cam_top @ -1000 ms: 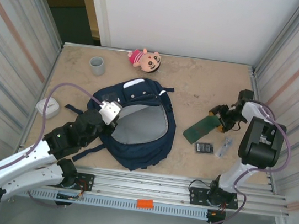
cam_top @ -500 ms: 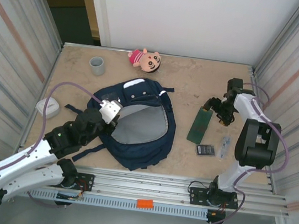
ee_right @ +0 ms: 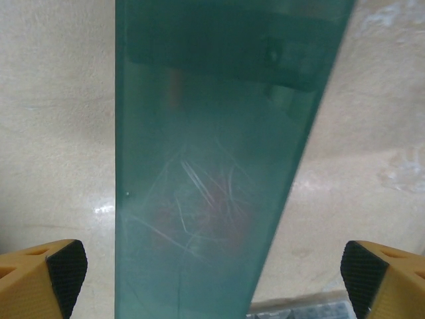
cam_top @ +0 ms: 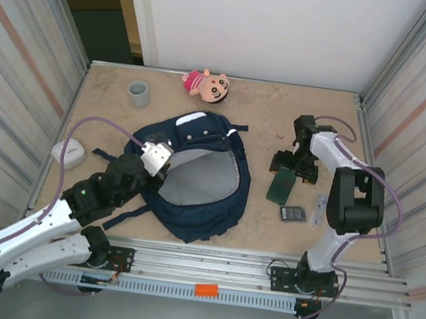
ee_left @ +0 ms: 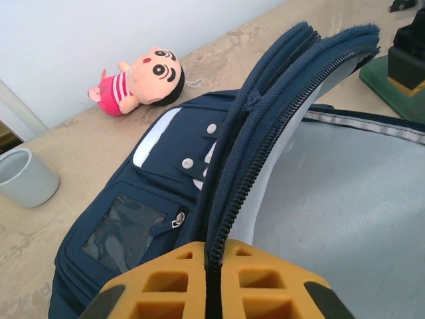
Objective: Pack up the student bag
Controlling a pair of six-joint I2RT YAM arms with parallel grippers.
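Observation:
The student bag [cam_top: 194,136], navy with a grey lining, lies open in the middle of the table. My left gripper [cam_top: 156,165] is shut on its zipper rim at the near left and holds that edge lifted; the zipper runs between the yellow fingers [ee_left: 179,279]. A flat green board [cam_top: 280,186] lies to the right of the bag. My right gripper [cam_top: 292,163] hovers over the board's far end, open wide. In the right wrist view the board [ee_right: 212,133] runs between the two spread fingertips [ee_right: 66,269] without touching them.
A pink plush doll [cam_top: 207,86] and a grey cup [cam_top: 138,93] sit at the back. A white box [cam_top: 68,154] lies at the left edge. A dark calculator [cam_top: 292,213] and a small clear item [cam_top: 319,208] lie near the board. Metal walls close both sides.
My right gripper moved a little left at the green board's far end. The board turned more lengthwise and shifted left. The left gripper and the bag stayed put.

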